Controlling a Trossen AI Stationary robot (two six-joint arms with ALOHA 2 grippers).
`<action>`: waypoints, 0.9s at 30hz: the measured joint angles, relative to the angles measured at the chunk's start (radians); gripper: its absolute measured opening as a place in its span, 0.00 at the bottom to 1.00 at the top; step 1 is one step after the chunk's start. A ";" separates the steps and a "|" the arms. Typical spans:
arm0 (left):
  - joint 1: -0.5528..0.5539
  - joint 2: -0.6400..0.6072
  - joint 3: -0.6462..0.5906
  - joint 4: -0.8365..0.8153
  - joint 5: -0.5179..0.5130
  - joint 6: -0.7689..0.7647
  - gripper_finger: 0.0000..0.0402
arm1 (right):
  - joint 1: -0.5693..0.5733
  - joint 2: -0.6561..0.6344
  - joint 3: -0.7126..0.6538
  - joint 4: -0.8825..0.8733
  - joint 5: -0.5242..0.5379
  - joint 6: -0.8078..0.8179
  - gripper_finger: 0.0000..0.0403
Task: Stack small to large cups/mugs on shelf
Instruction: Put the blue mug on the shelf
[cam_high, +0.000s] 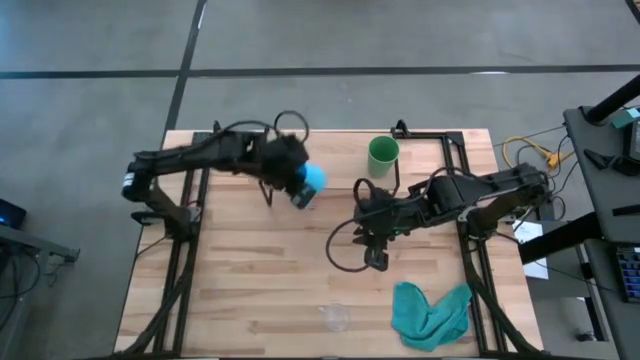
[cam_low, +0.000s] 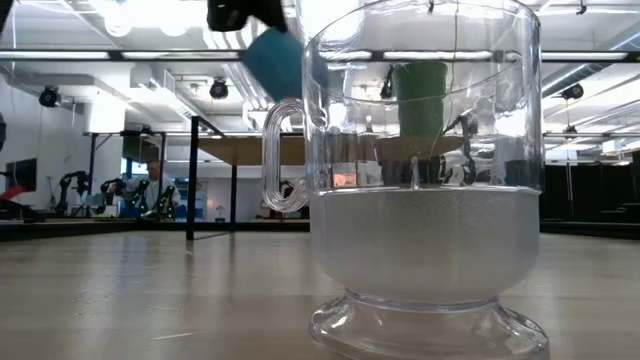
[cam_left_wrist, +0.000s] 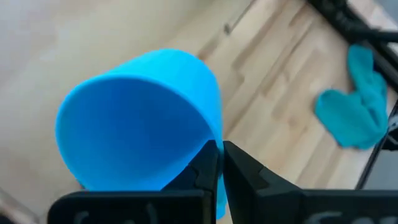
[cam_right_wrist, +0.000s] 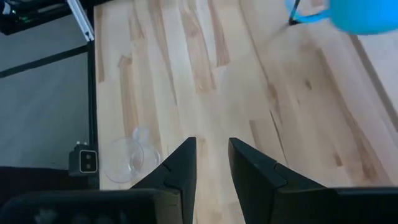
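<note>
My left gripper (cam_high: 297, 190) (cam_left_wrist: 221, 149) is shut on the bright blue mug (cam_high: 311, 181) (cam_low: 274, 58) and holds it in the air left of the green cup (cam_high: 383, 156) (cam_low: 420, 98). The green cup stands upright on the shelf's wooden board (cam_low: 245, 150) at the far side. The small clear glass cup (cam_high: 335, 317) (cam_low: 420, 180) (cam_right_wrist: 127, 158) stands on its foot near the table's near edge. My right gripper (cam_high: 378, 258) (cam_right_wrist: 212, 162) is open with a narrow gap. It hovers over bare tabletop between the shelf and the glass cup. My left gripper pinches the blue mug's wall at its rim (cam_left_wrist: 214, 134) between the two fingers, and a thin blue strip shows between them. One finger (cam_left_wrist: 205, 165) lies on the side of the mug's broad round face. The mug is lifted clear and lies tilted on its side.
A crumpled teal cloth (cam_high: 430, 312) (cam_left_wrist: 360, 106) lies near the table's near right corner. Black frame rails (cam_high: 470, 215) run along the table's left and right sides. Cables (cam_high: 345, 250) loop beside the right arm. Bare wood lies in the middle of the table (cam_high: 250, 270).
</note>
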 joint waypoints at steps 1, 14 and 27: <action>0.013 0.025 0.040 -0.001 0.000 0.030 0.00 | -0.003 -0.003 0.000 0.000 0.001 0.000 0.22; 0.139 0.362 0.425 -0.330 0.060 0.312 0.00 | -0.041 -0.012 0.000 -0.099 0.025 0.000 0.22; 0.173 0.393 0.490 -0.237 0.071 0.366 0.00 | -0.045 -0.012 0.000 -0.132 0.094 -0.018 0.22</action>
